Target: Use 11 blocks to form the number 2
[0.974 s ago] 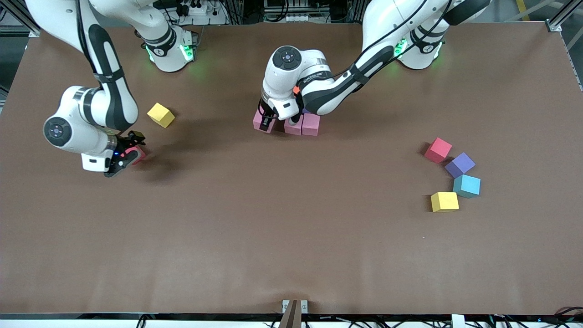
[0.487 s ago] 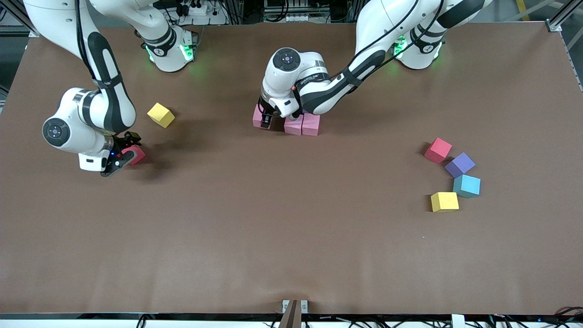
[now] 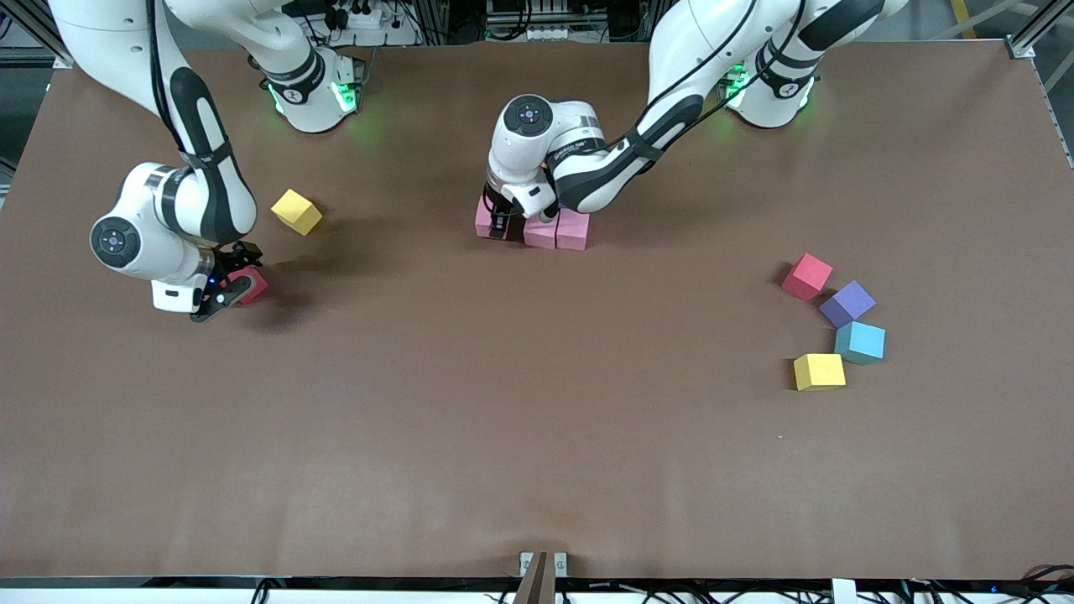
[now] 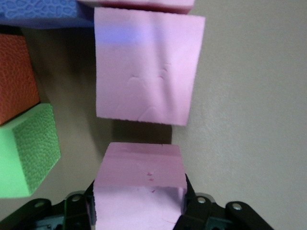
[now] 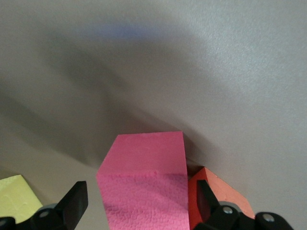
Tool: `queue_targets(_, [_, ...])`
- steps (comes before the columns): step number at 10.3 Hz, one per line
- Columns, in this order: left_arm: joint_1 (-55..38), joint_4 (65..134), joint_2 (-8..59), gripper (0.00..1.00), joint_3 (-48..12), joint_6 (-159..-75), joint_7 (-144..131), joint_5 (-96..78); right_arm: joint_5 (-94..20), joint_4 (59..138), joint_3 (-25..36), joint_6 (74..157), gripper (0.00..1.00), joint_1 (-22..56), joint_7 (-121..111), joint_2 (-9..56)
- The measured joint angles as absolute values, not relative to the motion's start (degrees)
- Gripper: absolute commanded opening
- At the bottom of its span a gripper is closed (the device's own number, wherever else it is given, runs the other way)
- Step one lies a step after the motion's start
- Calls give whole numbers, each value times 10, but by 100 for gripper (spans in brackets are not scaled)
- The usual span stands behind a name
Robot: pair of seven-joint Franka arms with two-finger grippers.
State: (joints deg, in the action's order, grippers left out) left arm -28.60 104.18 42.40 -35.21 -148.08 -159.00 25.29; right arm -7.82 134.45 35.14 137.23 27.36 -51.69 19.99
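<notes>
**Holding a block in the left gripper, digit only started**

Scanning for readable writing: the left arm's wrist carried a small printed label in the front view, too small to read. No containers; everything sat straight on the brown table (image 3: 537, 436).

Left gripper (image 3: 501, 220) was down at the pink row mid-table, near the robots' bases, clamped on a pink block (image 4: 140, 184). That block sat at the row's end toward the right arm, close to the next pink block (image 4: 146, 67) with a narrow gap between them. A third pink block (image 3: 573, 230) finished the row toward the left arm's end.

Right gripper (image 3: 225, 288) was low at the right arm's end of the table, fingers spread either side of a deep pink block (image 5: 144, 187), pads close to its sides; contact couldn't be confirmed. A yellow block (image 3: 296, 211) lay near it, farther from the front camera.

Loose cluster at the left arm's end: red block (image 3: 807, 277), purple block (image 3: 847, 304), light blue block (image 3: 860, 342), second yellow block (image 3: 819, 372).

Left wrist view alone showed an orange block (image 4: 17, 76), a green block (image 4: 26, 151) and a blue-purple block (image 4: 43, 12) beside the pink row; the arm hid them from the front. Right wrist view alone showed an orange-red block (image 5: 216, 191) tucked against the deep pink one.
</notes>
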Motion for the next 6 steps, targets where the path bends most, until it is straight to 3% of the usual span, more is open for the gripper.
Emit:
queue_targets(2, [-291, 1058, 424, 42, -345, -1487, -1614, 310, -78, 1347, 351, 1376, 40, 273, -524, 201])
queue_targets(4, [-288, 1064, 424, 42, -344, -1494, -1616, 330, -78, 1347, 351, 1377, 23, 273, -533, 199])
queue_targets(6, [-284, 1064, 424, 42, -343, -1494, -1616, 330, -78, 1346, 349, 1377, 16, 273, -535, 199])
